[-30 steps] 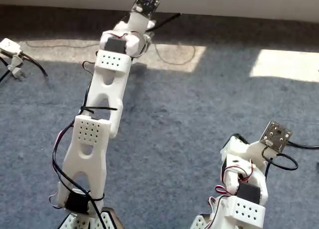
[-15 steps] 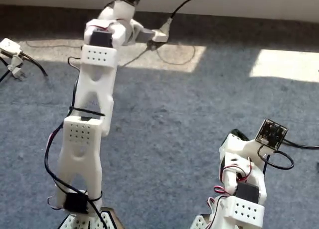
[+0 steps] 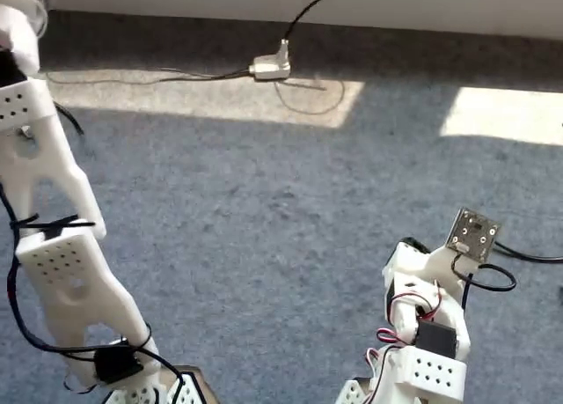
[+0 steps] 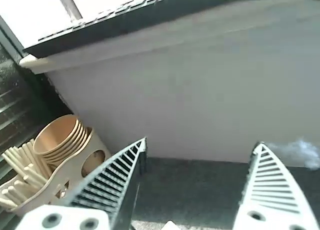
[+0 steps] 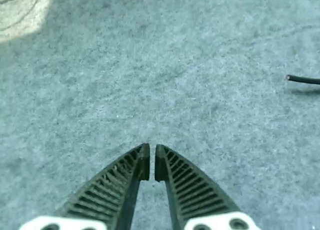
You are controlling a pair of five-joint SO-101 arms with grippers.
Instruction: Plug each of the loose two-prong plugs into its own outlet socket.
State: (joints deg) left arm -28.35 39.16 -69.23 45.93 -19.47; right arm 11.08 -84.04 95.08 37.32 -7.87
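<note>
Where the overhead camera looks down on grey carpet (image 3: 290,210), a white plug (image 3: 271,68) lies on a sunlit strip near the far wall. Its black cord (image 3: 312,8) runs off behind it, and it is well apart from both arms. The left arm (image 3: 62,263) leans along one edge of the carpet, and the right arm (image 3: 427,334) sits folded low.

The left wrist camera adds the left gripper (image 4: 201,143), spread wide and holding nothing. It faces a pale wall (image 4: 200,79), with a holder (image 4: 75,177) of stacked paper cups (image 4: 60,137) near one finger.

The right wrist camera adds the right gripper (image 5: 152,152), its fingers drawn almost together on nothing, above the carpet. A black cable end (image 5: 302,80) lies well apart from it.
</note>
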